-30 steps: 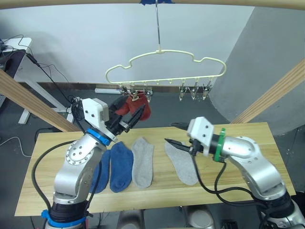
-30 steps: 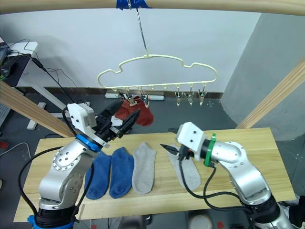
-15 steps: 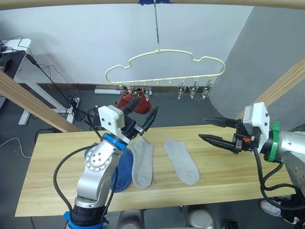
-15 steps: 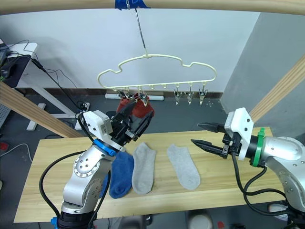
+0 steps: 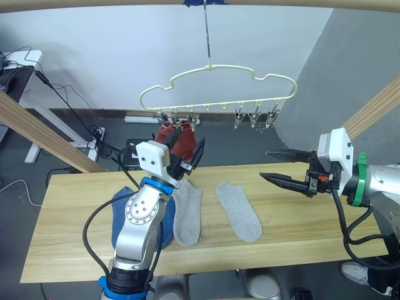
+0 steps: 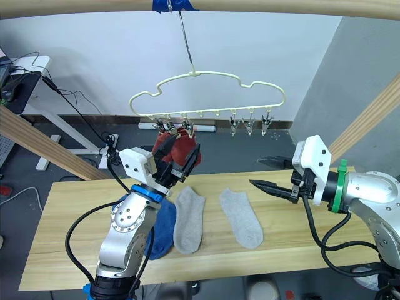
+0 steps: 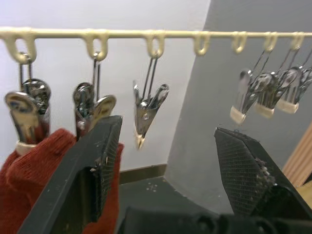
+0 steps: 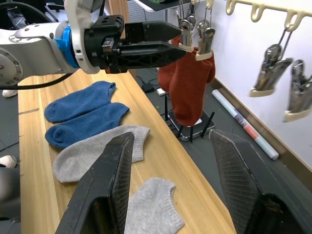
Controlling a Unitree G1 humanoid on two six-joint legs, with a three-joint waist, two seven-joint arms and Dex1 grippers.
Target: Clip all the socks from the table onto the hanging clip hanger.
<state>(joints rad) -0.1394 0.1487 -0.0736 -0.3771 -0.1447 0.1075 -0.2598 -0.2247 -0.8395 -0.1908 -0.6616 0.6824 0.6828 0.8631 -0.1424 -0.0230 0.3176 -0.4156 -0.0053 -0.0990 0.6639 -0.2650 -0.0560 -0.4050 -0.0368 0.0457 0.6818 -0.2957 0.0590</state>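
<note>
The pale yellow clip hanger (image 5: 219, 81) hangs from the top pole. Two rust red socks (image 5: 178, 139) are clipped at its left end. My left gripper (image 5: 189, 159) stands open just below and in front of them, empty; in the left wrist view its fingers (image 7: 92, 165) frame a free metal clip (image 7: 148, 105). Two grey socks (image 5: 186, 211) (image 5: 239, 211) lie flat on the table (image 5: 312, 219). The blue socks (image 8: 80, 100) lie left of them, partly hidden behind my left arm. My right gripper (image 5: 264, 164) hovers open and empty above the table's right part.
Slanted wooden frame poles (image 5: 37, 134) (image 5: 369, 115) flank the table on both sides. Three free clips (image 5: 255, 119) hang at the hanger's right end. A white desk with cables (image 5: 25, 62) stands behind on the left.
My right gripper has risen from above the right grey sock and drawn back to the right, empty. My left gripper has shifted right, from beside the red socks to under them.
</note>
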